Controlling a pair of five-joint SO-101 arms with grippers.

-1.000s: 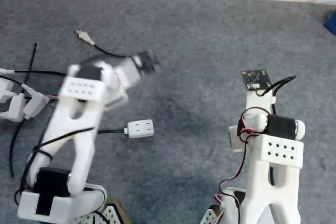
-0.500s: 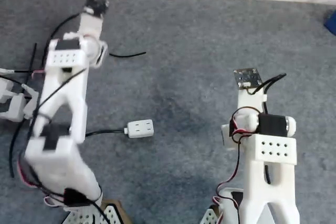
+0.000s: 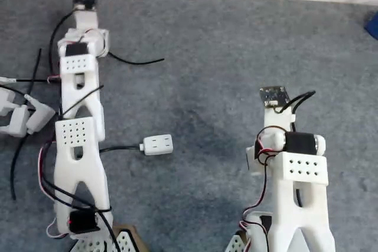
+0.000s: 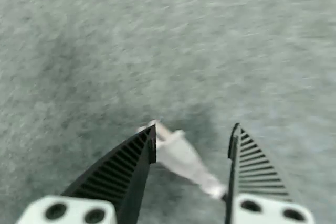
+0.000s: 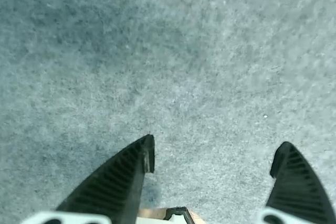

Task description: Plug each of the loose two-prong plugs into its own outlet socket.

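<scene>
Bases of both arms sit at the near edge of the grey carpet-like surface. R arm is folded short, close to its base. Its jaws are spread wide over bare surface w/ nothing between them, prob. parked to keep out of the way.

A bit farther, mid-left, lies the white block-shaped outlet socket on a black cord. Its slots show from above, and it sits just beside the L arm w/o touching it. Slots facing up should suit a top-down push. At the left edge is a cluster of white plugs & adapters w/ dark leads, apart from both arms.

L arm is stretched nearly straight to the far-left corner, prob. because the loose plug lies out there. Its jaws are part-open, one each side of the small white two-prong plug, which lies flat on the surface, skewed across the gap. One end is close to a jaw; can't tell if it touches. A thin black cord trails off from under the wrist.

Step in hand, I'd say, is closing on the plug; plugging in isn't begun. Risk: the skewed plug may twist as the jaws shut.
</scene>
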